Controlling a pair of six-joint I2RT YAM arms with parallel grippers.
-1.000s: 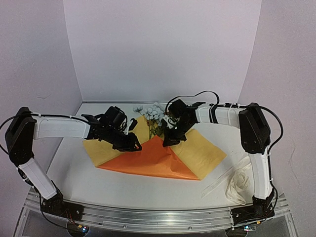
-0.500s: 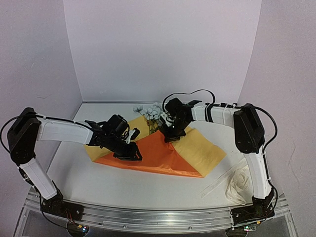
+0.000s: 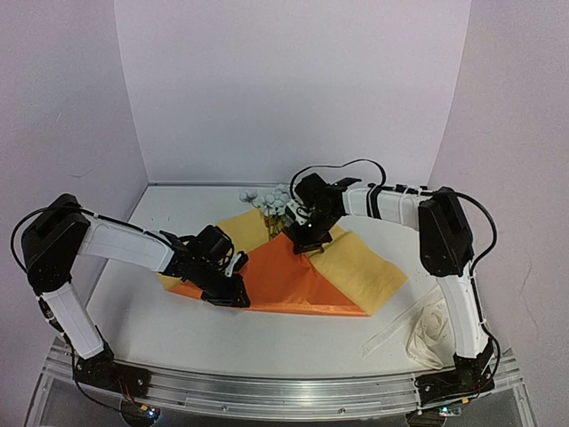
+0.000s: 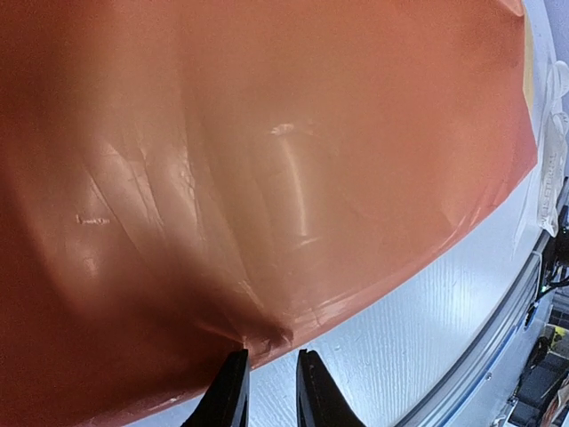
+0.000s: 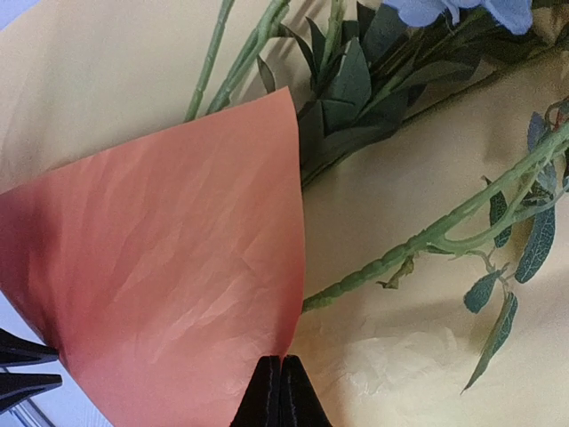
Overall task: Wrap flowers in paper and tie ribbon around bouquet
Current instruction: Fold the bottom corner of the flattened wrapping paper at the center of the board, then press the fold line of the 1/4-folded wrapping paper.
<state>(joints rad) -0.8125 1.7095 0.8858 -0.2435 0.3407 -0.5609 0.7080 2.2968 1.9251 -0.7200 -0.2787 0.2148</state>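
Two grippers met the paper (image 3: 364, 271) mid-counter (image 3: 267, 342): right gripper (image 5: 278, 365) pinched together on its orange flap by the flowers (image 3: 271, 203), left gripper (image 4: 271, 358) narrowly apart at its near edge.

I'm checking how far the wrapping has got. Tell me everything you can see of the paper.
The paper is a large glossy sheet, orange on one face and yellow on the other, lightly creased. It lies on the white table, its near part folded over so orange faces up across the stems of the flowers; yellow shows on the right. The left end effector, narrowly open, meets its crumpled near edge; the shut right end effector sits at the flap's edge.
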